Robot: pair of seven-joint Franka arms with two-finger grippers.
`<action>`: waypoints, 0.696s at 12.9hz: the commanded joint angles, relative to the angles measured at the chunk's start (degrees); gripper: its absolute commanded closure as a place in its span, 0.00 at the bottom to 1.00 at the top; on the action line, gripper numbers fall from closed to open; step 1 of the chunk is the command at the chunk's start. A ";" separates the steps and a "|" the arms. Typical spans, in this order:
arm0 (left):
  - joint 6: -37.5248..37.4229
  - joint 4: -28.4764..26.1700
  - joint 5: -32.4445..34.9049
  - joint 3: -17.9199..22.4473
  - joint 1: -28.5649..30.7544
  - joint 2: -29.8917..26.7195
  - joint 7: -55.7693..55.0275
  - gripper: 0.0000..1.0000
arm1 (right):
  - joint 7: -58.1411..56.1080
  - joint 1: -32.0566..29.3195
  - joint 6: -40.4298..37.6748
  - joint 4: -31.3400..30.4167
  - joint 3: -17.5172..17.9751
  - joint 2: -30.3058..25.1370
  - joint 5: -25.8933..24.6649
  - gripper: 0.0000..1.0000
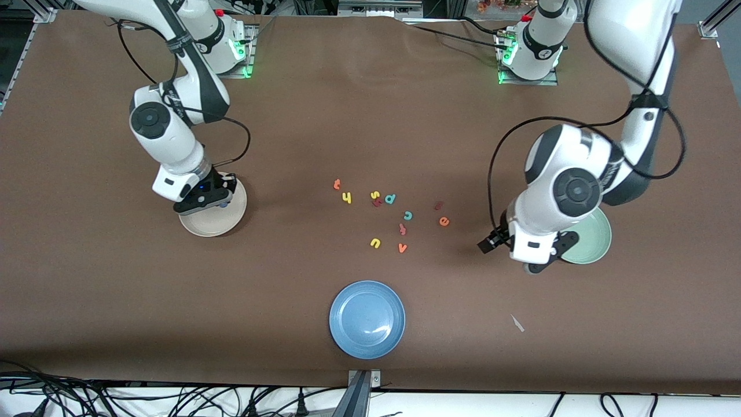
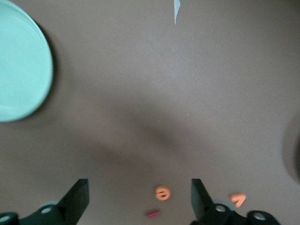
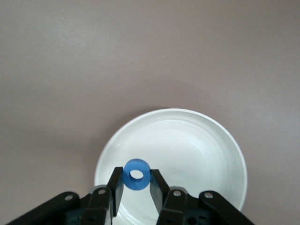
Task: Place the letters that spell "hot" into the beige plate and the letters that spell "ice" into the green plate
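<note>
– What sits nearest the front camera?
– A blue plate (image 1: 367,319), with a white scrap (image 1: 517,323) toward the left arm's end.
– And the spare letters?
– Yellow u (image 1: 375,243), orange v (image 1: 402,248), teal d (image 1: 390,198).

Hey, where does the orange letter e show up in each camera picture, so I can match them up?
Front view: the orange e lies on the brown table, toward the left arm's end of the letter cluster.
Left wrist view: the orange e shows between the open left gripper's fingers, on the table below.
Right wrist view: not in it.
Shared landmark: the green plate, seen in the front and left wrist views.
</note>
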 commanded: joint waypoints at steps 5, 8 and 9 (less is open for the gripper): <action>15.19 -10.59 -1.79 0.60 -5.25 3.64 -9.43 0.06 | 3.58 0.29 -0.15 0.48 0.89 -0.01 5.53 0.24; 20.99 -15.07 -1.71 0.60 -7.88 3.56 -10.40 0.05 | 18.58 1.51 -0.50 3.37 7.55 1.91 5.63 0.21; 22.84 -16.48 -1.45 0.60 -8.06 3.64 -9.97 0.05 | 24.47 3.87 -0.50 5.13 8.36 3.31 5.63 0.21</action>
